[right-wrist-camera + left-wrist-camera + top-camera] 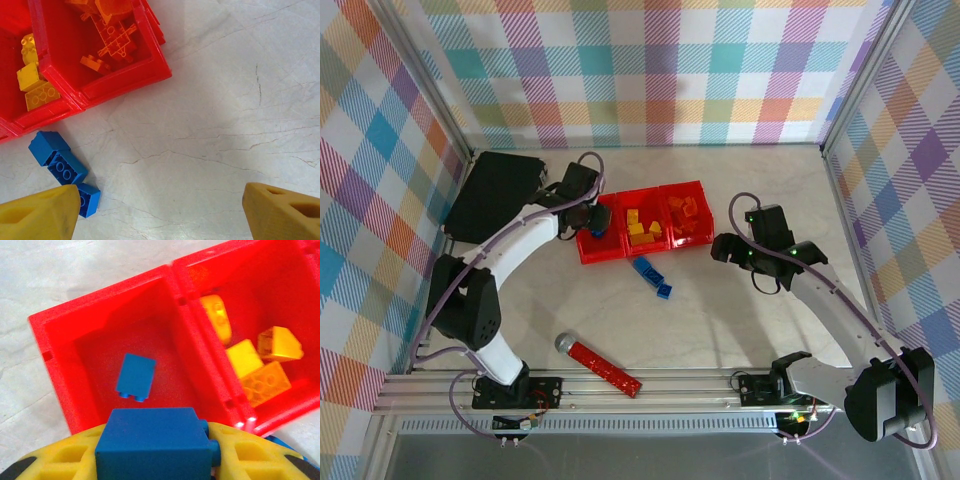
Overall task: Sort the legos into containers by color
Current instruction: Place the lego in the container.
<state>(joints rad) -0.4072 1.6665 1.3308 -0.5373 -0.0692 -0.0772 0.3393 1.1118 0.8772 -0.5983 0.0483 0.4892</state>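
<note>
While the black case lies idle at the far left of the table, the left gripper hangs over the left bin of the red containers. Its yellow fingers are partly closed on a blue brick (held square, studs to the right in the wrist view). One blue lego lies flat on that bin's floor. Next along, the middle bin holds the yellow legos, and the right bin holds the orange pieces.

Just near of the tray, three loose blue bricks sit on the table, touching one another in a short row. Further right, the right gripper hovers above bare table with its fingers spread wide and nothing between them.

The held brick looks closer to one wall of the bin than to its middle. If it is let go there, it could clip the rim and tumble out onto the table, or bounce off the brick below. The loose row is a second risk. Because those bricks touch, fingers closing on one could pinch two or shove a neighbour away, perhaps against the tray wall where it is harder to grasp.
</note>
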